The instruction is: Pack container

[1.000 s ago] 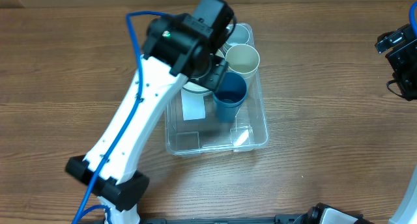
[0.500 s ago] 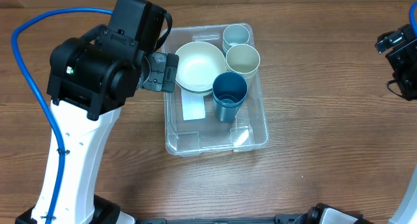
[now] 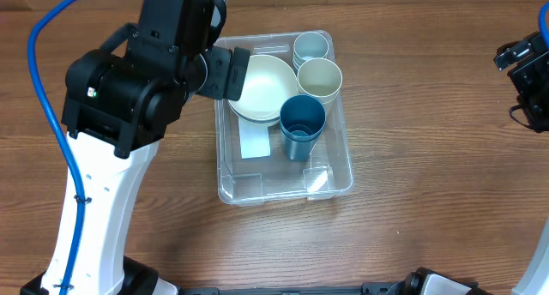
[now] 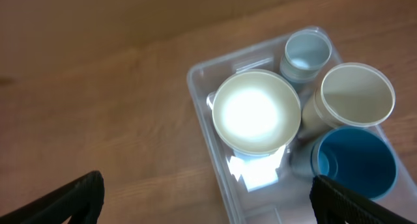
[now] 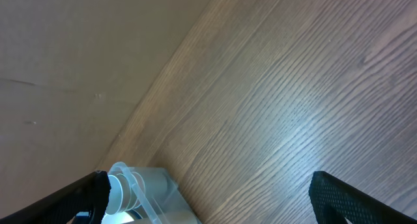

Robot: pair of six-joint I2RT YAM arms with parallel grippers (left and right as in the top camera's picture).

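Left gripper (image 4: 208, 198) spread wide, empty, over the container (image 3: 257, 185) mid-frame — packing looks finished; next, likely lift clear.

Soft blur, glare on bowl (image 4: 256, 112)

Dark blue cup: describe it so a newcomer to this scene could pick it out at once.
Start from the clear container on the wooden table. Three cups stand in a row along one long wall, beside a cream bowl. The dark blue cup is the end one nearest the container's bare half; next to it is a cream cup, then a pale grey-blue cup.
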